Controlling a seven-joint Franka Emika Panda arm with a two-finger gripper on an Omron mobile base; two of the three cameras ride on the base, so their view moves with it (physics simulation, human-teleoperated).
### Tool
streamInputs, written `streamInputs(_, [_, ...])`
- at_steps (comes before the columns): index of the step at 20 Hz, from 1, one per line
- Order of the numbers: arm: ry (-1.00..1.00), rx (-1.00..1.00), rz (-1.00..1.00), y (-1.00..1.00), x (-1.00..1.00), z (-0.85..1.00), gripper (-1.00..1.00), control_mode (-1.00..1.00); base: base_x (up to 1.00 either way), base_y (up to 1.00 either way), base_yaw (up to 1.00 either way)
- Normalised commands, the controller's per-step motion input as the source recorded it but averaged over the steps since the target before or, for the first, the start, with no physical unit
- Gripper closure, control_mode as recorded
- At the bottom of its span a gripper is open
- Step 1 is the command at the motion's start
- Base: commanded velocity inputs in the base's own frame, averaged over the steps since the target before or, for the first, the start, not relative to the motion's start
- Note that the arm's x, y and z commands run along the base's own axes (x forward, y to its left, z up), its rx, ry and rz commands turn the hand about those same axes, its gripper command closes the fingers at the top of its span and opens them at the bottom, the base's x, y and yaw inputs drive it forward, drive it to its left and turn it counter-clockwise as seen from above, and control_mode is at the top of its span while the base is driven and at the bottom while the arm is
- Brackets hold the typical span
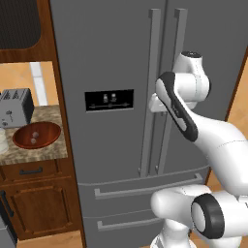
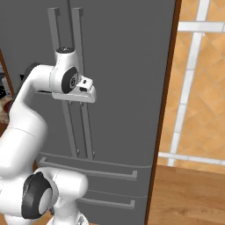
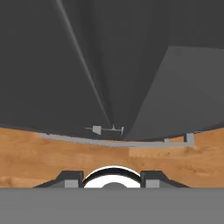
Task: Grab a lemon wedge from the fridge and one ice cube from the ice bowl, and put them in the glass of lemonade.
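Nothing readable is showing anywhere; the fridge [image 1: 111, 58] dispenser panel [image 1: 109, 100] is displaying only small pale marks, too blurred to read.

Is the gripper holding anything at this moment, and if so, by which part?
No, it is holding nothing. The gripper is up against the long vertical handles of the tall grey steel fridge, but there is nothing between its fingers.

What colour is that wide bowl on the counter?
The bowl is glossy reddish-brown, clearest in the left base view.
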Motion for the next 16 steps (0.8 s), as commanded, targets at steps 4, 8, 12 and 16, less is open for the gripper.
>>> streamInputs(4, [0.0, 0.0, 0.0, 0.0, -0.43, -0.06, -1.0, -1.0, 0.0, 0.0, 0.0])
streamInputs(8, [0.0, 0.0, 0.0, -0.05, -0.89, -0.13, -1.0, -1.0, 0.0, 0.0, 0.0])
streamInputs(12, [0.0, 0.0, 0.0, -0.01, -0.63, -0.09, -1.0, -1.0, 0.0, 0.0, 0.0])
streamInputs(16, [0.0, 0.0, 0.0, 0.0, -0.49, -0.1, -1.0, -1.0, 0.0, 0.0, 0.0])
